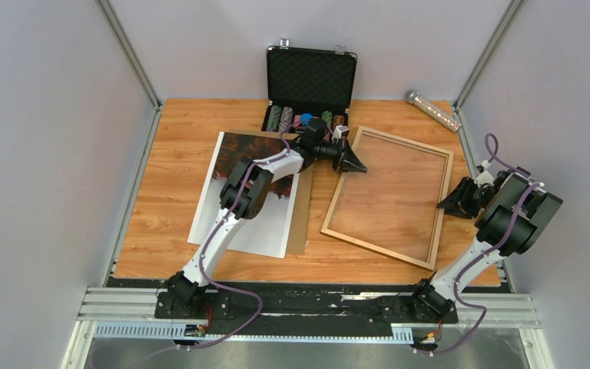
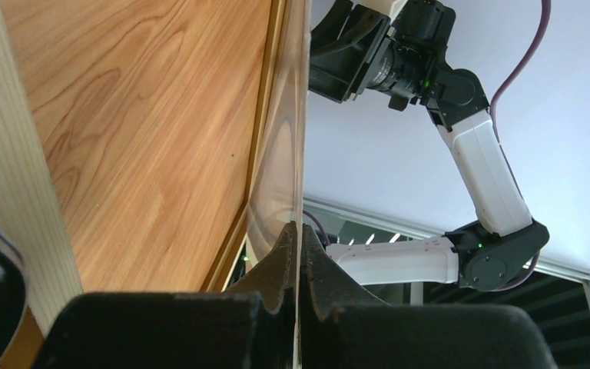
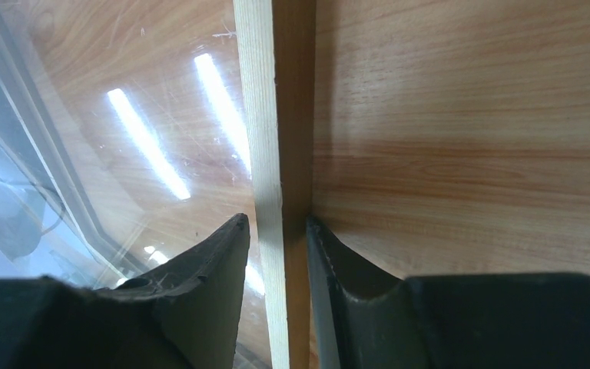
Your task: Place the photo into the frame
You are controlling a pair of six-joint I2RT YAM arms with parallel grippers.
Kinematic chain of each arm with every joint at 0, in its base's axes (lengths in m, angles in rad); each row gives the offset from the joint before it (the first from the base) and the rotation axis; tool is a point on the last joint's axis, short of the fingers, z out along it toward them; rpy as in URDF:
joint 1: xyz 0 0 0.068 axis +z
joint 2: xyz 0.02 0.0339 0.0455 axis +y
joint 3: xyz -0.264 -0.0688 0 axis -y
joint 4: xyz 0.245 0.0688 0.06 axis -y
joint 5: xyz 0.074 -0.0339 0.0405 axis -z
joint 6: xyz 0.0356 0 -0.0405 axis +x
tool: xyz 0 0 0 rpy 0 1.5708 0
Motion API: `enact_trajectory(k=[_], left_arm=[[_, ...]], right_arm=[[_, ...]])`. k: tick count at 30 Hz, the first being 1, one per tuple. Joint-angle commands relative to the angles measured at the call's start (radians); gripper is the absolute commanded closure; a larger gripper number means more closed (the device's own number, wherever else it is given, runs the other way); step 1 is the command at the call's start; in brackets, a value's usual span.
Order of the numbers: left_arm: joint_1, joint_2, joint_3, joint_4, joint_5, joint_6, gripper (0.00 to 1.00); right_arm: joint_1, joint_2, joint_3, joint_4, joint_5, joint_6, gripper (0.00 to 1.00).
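The photo (image 1: 261, 227) lies face up on the left of the table, its dark-red trees at the far end, and my left arm crosses above it. To its right lies the light wooden frame (image 1: 388, 196), turned at an angle. My left gripper (image 1: 356, 164) is at the frame's left rail. In the left wrist view that gripper (image 2: 300, 229) is shut on the thin edge of the clear pane (image 2: 280, 154). My right gripper (image 1: 453, 201) is at the frame's right rail. In the right wrist view the gripper (image 3: 276, 223) is part open, with this rail (image 3: 273, 115) between its fingers.
A brown backing panel (image 1: 303, 223) lies under the photo, showing along its right side. An open black case (image 1: 311, 81) with poker chips stands at the back centre. A clear tube (image 1: 432, 110) lies at the back right. Grey walls close in the table.
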Motion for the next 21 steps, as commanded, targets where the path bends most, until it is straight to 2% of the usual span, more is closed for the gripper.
enact_trajectory(k=[1,21], left_arm=[[-0.062,0.062,0.03,-0.084,0.061,-0.001,1.0],[-0.062,0.076,0.036,-0.212,-0.024,0.198,1.0]], right_arm=[[0.002,0.004,0.015,0.026,-0.01,-0.02,0.64],[0.005,-0.001,0.021,0.022,-0.017,-0.017,0.6]])
